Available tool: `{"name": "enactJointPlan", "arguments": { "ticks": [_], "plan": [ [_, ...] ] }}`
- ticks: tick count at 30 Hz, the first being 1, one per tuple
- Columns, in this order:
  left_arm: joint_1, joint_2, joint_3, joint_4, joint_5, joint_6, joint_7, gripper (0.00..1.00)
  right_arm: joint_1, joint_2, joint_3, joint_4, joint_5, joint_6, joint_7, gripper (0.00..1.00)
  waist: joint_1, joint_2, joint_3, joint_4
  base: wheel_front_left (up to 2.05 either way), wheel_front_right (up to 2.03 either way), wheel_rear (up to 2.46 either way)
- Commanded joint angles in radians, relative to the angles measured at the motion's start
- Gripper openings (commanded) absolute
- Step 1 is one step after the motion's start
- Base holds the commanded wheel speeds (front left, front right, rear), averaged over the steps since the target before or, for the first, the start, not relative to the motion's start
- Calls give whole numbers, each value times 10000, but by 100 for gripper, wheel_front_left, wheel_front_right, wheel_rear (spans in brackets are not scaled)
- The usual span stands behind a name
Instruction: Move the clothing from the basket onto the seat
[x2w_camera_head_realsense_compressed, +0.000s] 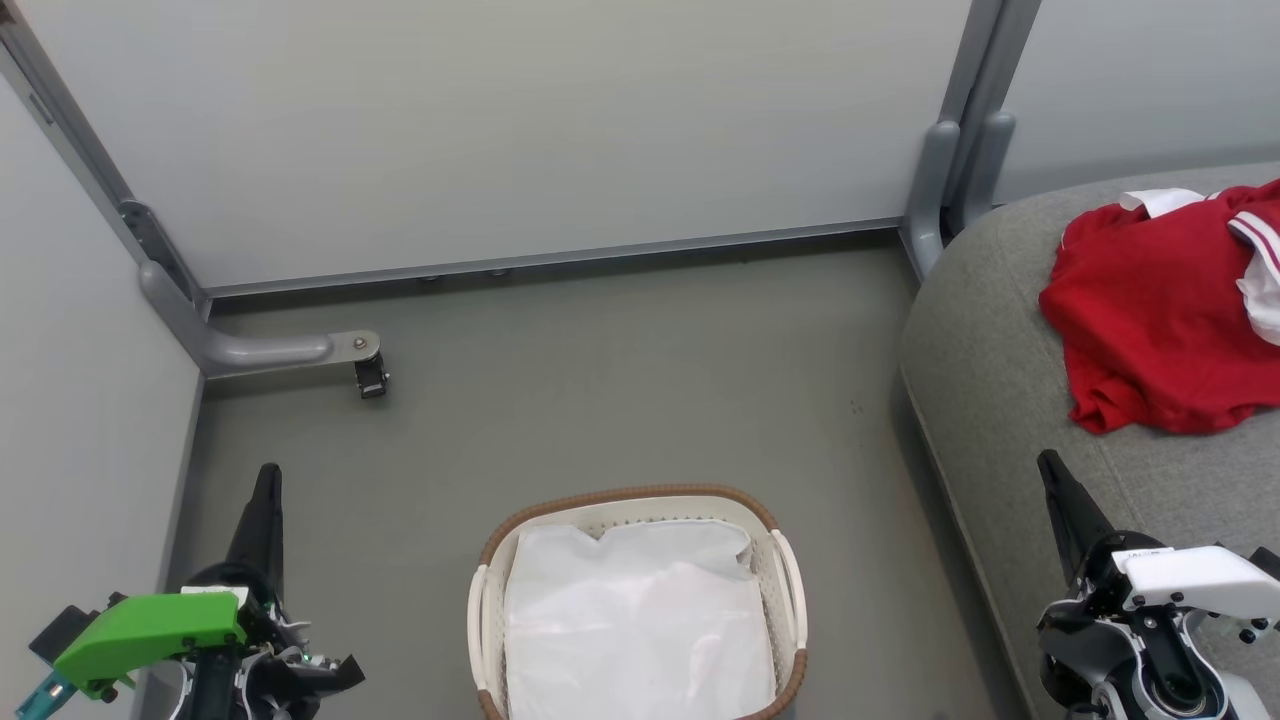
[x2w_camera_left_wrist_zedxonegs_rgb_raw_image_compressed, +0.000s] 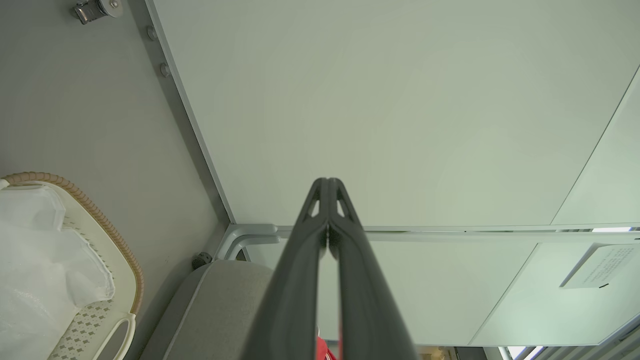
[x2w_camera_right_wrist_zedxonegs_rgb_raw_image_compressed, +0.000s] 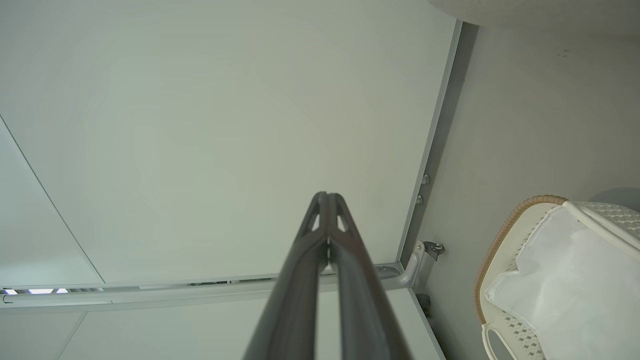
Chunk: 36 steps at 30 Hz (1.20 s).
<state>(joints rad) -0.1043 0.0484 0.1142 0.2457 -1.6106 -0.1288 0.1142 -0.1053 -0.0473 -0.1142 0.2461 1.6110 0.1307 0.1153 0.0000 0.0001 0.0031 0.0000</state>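
The red clothing with white trim lies bunched on the grey seat at the right of the head view. On the floor at bottom centre stands the white basket with its brown rim, holding just its white lining. My left gripper is at the lower left, shut and empty, well left of the basket. My right gripper is shut and empty at the lower right, over the seat's front edge, below the clothing. Each wrist view shows its fingers pressed together, with the basket at the side.
Pale partition walls enclose the grey floor on the back and left. A grey bracket foot with a caster juts out from the left corner. Another frame post stands by the seat's back corner.
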Motion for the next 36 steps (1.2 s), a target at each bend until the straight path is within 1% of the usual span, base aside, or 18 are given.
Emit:
{"name": "enactJointPlan", "arguments": {
  "ticks": [1, 36],
  "plan": [
    [-103, 33, 20, -18, -43, -47, 32, 0, -62, -56, -14, -40, 39, 0, 10, 0, 0, -1, 0, 0, 0, 0, 0],
    [-102, 33, 18, -18, -41, -48, 31, 0, -61, -56, -13, -40, 39, 0, 9, 0, 0, -1, 0, 0, 0, 0, 0]
  ]
}}
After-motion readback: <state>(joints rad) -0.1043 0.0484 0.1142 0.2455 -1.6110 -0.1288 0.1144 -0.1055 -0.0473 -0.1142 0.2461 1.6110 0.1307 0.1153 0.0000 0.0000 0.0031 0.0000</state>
